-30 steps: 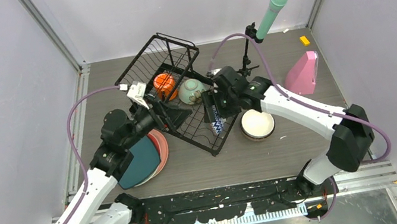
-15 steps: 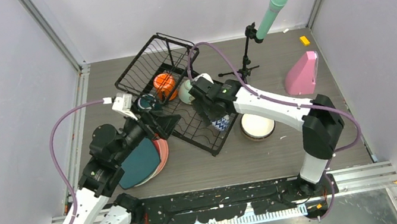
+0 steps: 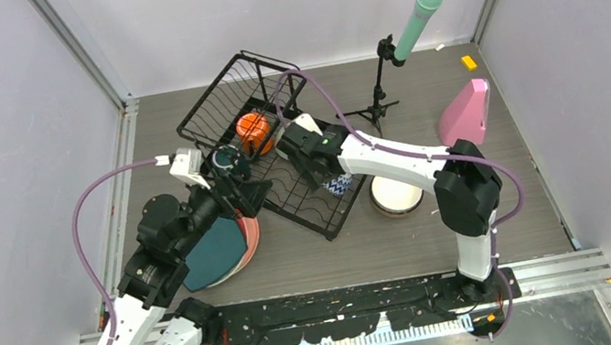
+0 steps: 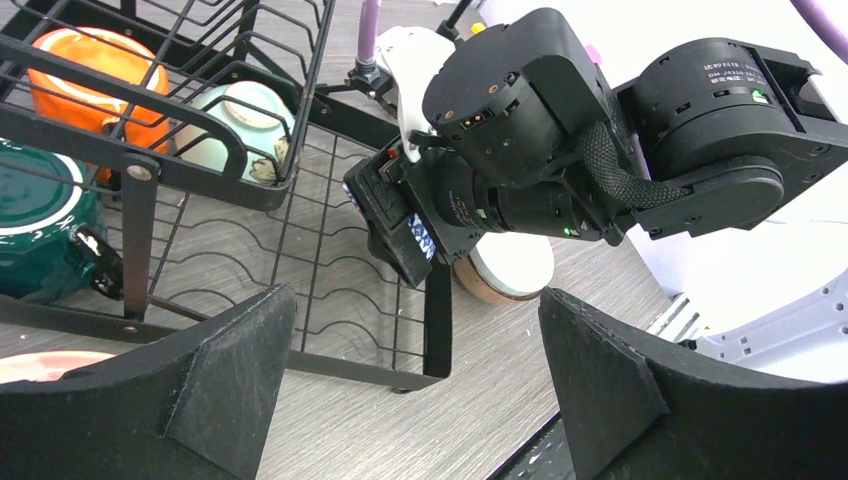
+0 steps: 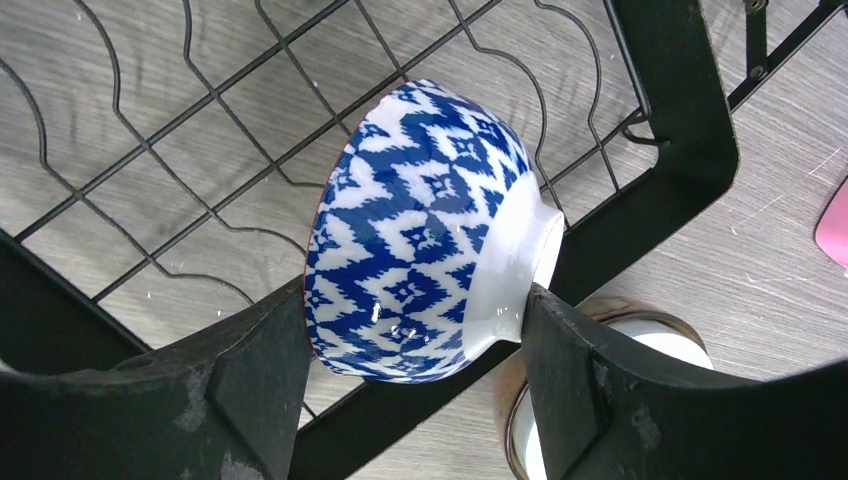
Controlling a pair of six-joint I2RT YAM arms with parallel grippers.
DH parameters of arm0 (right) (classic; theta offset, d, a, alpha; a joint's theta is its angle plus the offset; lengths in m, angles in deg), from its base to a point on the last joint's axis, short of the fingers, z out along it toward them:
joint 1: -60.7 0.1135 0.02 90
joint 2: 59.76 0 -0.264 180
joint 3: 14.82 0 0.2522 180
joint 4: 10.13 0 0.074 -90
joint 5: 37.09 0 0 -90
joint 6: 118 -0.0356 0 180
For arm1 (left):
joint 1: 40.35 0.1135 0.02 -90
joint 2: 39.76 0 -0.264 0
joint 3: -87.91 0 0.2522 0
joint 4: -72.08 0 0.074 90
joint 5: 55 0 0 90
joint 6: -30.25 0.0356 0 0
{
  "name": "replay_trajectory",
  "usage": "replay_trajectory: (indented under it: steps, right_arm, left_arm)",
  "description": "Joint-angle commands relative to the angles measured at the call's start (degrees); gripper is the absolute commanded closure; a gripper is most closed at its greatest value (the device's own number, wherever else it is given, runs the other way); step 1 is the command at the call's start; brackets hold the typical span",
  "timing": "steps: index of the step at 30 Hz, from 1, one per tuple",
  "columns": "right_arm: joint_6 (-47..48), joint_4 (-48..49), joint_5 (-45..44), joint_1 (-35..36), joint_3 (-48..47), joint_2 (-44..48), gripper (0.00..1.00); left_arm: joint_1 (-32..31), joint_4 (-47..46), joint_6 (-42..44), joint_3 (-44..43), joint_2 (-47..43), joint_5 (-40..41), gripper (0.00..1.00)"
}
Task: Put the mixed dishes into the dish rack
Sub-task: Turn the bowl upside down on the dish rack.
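Observation:
The dish rack lies at an angle mid-table. Its lower tier holds an orange mug, a dark green mug and a mint bowl. My right gripper is shut on a blue-patterned bowl, held on its side over the wavy slots at the rack's near right corner. My left gripper is open and holds nothing, just off the rack's near left side. A white and tan bowl sits on the table right of the rack. A dark teal plate lies on a pink plate.
A mint cylinder on a black tripod stands behind the rack. A pink wedge and a small yellow block are at the far right. The right arm's wrist reaches across the rack in the left wrist view.
My left gripper opened and drew back from the rack, leaving the dark green mug there. The right wrist swung left over the rack, still gripping the blue-patterned bowl.

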Motion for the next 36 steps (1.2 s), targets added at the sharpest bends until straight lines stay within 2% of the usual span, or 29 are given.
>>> replay_trajectory:
  steps: [1,8,21,36]
  right_arm:
    - [-3.1,0.0,1.1,1.2,-1.3,-2.5,0.51]
    - [-3.4,0.7,1.6,1.4,1.1,-2.6,0.37]
    - [-2.9,2.9,8.8,1.9,3.4,-2.5,0.20]
    - [-2.1,4.4,13.5,1.9,4.8,-3.8,0.16]
  left_arm:
    - [0.3,0.6,1.5,-0.9,-1.4,1.6,0.06]
    - [0.3,1.4,1.6,-0.7,-2.4,2.1,0.06]
    - [0.3,1.6,0.9,-0.6,-2.4,1.8,0.06]
    - [0.3,2.1,0.3,-0.1,-2.5,2.3,0.05]
